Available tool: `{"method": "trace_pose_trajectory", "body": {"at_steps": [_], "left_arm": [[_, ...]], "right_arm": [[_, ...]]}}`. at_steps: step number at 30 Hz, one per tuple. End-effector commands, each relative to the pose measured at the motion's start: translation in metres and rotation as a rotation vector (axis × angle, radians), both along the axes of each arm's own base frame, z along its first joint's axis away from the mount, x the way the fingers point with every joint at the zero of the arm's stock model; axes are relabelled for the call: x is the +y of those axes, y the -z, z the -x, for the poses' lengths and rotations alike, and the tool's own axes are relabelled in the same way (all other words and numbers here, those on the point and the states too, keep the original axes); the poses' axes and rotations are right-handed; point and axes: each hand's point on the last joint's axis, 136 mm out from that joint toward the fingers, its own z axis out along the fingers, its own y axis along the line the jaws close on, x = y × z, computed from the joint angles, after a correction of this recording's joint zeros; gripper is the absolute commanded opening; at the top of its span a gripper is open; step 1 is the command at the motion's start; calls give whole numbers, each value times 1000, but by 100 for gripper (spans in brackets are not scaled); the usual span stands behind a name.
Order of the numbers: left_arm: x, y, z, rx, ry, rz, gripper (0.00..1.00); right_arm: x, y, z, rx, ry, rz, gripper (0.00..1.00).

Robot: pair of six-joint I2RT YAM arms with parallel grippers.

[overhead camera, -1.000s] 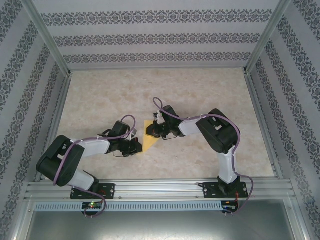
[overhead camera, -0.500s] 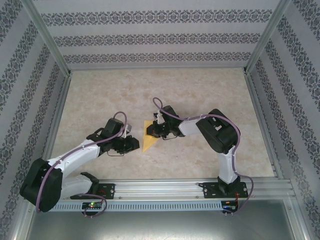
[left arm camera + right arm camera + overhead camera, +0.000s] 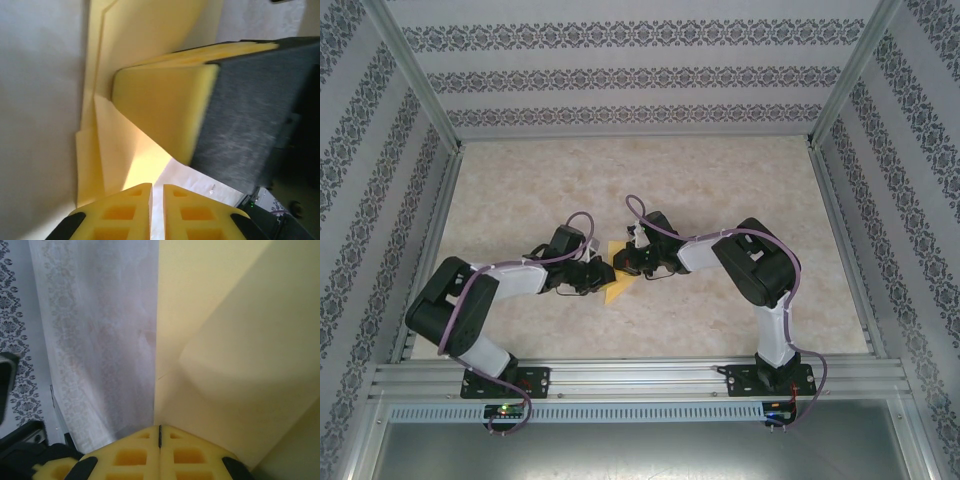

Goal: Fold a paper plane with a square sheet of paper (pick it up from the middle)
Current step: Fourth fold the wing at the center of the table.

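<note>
Two tools [image 3: 616,270] meeting, mostly covering the folded yellow paper [image 3: 615,290]

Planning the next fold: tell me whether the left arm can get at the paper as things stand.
Probably yes. The left gripper is already at the folded yellow paper, its near-closed jaws pointing at the sheet's edge. The right gripper presses on the paper's far side, leaving the left side free.

light: bright, even, soft | shadows: faint under the arms on the table [image 3: 720,180] | glare: table washed near white beside the paper [image 3: 225,315] in right wrist view | blur: left wrist view soft, paper [image 3: 140,45] edges smeared | top view: sharp, slight edge bowing
</note>
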Motion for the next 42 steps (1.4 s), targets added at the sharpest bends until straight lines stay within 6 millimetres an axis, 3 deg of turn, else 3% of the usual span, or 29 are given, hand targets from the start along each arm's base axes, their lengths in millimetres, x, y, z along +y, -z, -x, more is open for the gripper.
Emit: {"method": "trace_pose_trajectory", "body": {"at_steps": [1,11,16,20,28,31,36,42], "left_arm": [[5,9,-3,7,-17,-8,16],[43,49,60,170,33,-189,14],[37,48,72,198,68,-131,12],[31,23,59,108,58,-92,13],[24,-59,6,-153,-43,-45,15],[10,-58,0,-142,-6,17,15],[-5,-35,-4,-76,8,95,13],[-5,-10,13,4,45,98,14]], "right_arm": [[-23,42,10,65,44,133,5],[-24,43,10,68,45,138,5],[-25,44,10,68,46,140,6],[-25,43,10,68,45,140,5],[-25,43,10,65,48,141,5],[-25,42,10,64,48,140,5],[-24,43,10,65,46,140,5],[-25,44,11,69,46,142,5]]}}
